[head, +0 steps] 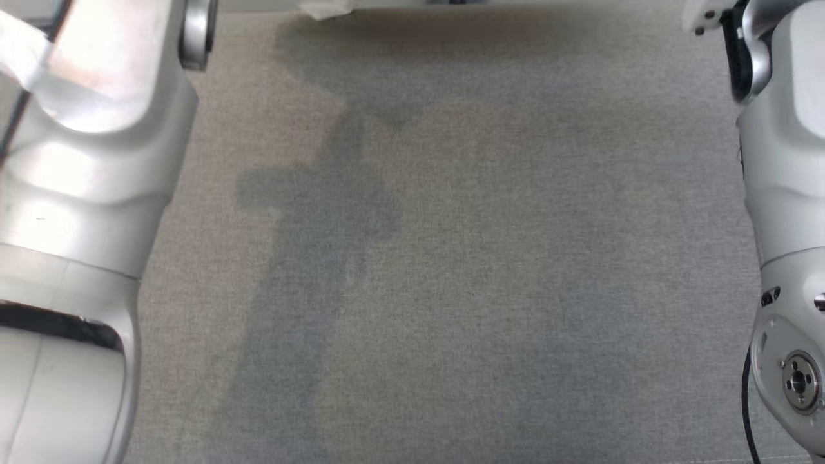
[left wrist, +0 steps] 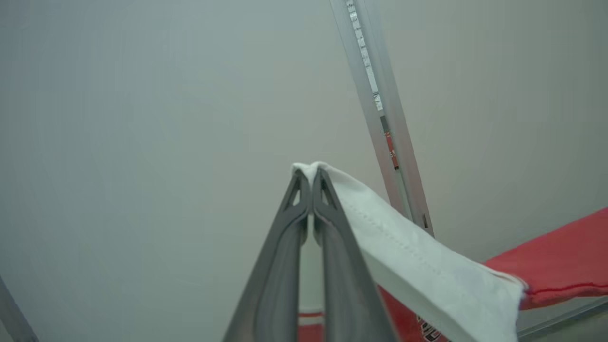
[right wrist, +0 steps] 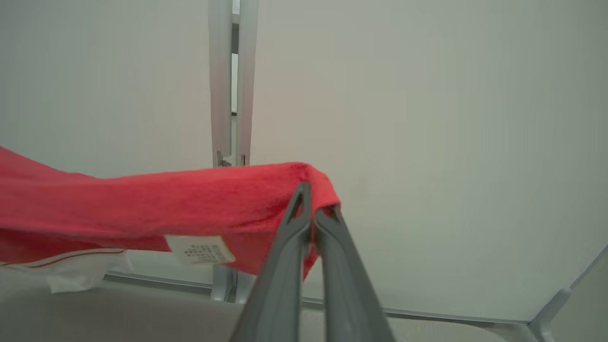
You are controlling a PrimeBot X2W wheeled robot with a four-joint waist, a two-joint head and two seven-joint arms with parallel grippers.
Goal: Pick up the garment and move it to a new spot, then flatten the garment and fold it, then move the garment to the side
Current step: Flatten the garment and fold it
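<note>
The garment is red with a white part and hangs stretched in the air between my two grippers. In the left wrist view my left gripper [left wrist: 311, 173] is shut on the white part of the garment [left wrist: 418, 266], and the red cloth trails off to the right. In the right wrist view my right gripper [right wrist: 313, 202] is shut on a red edge of the garment [right wrist: 166, 204], which carries a small white label [right wrist: 199, 249]. A scrap of white cloth [head: 325, 8] peeks in at the top edge of the head view.
The grey cloth-covered table [head: 483, 258] lies below, crossed by dark shadows. My pale left arm [head: 84, 193] and right arm [head: 786, 193] flank it. Behind stands a pale wall with a metal post [right wrist: 232, 95], which also shows as the post [left wrist: 380, 118].
</note>
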